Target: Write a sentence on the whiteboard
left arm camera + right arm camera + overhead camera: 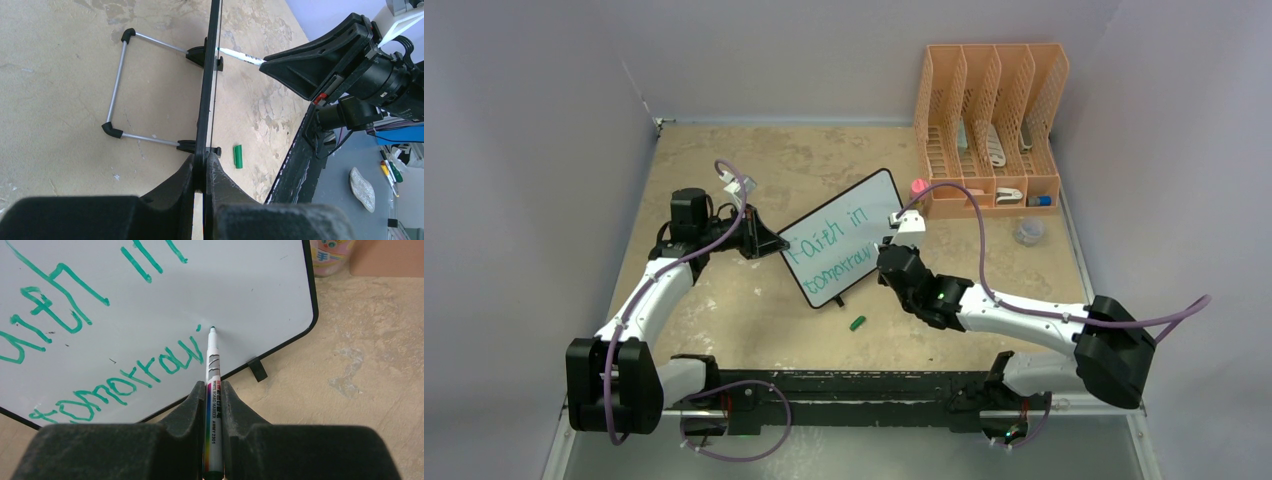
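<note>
Whiteboard (849,225) stands mid-frame in the top view, propped on its feet on the bench (724,320). It looks light and stiff but tippy, with a slick face, so you want the frame edge. Left jaws are pinched on that edge. Right jaws are clamped on the marker (212,365) barrel, tip seemingly touching the face at the end of the sentence (125,375).

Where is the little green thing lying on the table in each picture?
Top external: the green cap lies on the table, just below the whiteboard and its lower corner, near the picture's middle.
Left wrist: low centre, just right of the whiteboard, which is seen edge-on, by its foot.
Right wrist: not in it.
Shared landmark: the whiteboard, which shows in all three views.
</note>
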Tool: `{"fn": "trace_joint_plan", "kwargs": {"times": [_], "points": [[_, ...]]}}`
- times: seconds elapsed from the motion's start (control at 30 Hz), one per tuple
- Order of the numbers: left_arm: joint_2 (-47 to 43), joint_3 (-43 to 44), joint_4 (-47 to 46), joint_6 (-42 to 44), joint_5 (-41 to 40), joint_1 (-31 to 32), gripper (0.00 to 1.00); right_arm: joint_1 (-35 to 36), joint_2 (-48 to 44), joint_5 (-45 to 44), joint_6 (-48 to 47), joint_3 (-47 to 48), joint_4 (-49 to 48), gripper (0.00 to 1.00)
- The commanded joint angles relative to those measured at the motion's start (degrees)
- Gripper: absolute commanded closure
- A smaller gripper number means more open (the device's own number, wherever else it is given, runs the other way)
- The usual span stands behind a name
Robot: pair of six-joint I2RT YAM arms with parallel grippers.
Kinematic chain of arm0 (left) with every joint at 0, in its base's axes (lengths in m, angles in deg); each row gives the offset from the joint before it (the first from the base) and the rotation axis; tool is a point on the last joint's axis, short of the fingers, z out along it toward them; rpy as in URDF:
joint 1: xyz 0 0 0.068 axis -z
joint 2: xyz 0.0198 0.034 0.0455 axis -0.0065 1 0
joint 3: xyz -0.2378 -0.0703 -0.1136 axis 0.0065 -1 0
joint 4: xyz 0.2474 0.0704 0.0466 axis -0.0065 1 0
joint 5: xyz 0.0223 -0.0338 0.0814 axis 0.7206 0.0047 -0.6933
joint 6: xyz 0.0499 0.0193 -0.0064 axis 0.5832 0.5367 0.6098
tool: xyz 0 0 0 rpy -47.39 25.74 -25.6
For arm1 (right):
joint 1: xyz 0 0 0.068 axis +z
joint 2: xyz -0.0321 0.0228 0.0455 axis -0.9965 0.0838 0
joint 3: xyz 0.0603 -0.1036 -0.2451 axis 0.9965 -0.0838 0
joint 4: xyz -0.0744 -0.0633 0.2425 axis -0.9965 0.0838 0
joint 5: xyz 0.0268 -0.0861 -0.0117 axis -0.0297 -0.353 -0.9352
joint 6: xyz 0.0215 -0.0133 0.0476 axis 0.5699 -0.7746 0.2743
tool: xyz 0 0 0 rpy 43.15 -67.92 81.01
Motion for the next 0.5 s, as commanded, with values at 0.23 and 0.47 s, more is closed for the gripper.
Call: {"fn": "trace_joint_plan", "kwargs": {"times": [0.23,0.47], "points": [[0.87,0.75,2.47,2.35,-3.71,0.09,1.00,-0.39,-0.73,0.78,-1.17,0.55,-2.86,1.00],[0.87,0.75,2.47,2.44,-3.93,0.09,1.00,-0.39,-1.97,1.66,-0.25,-0.21,-2.04,1.00]]}}
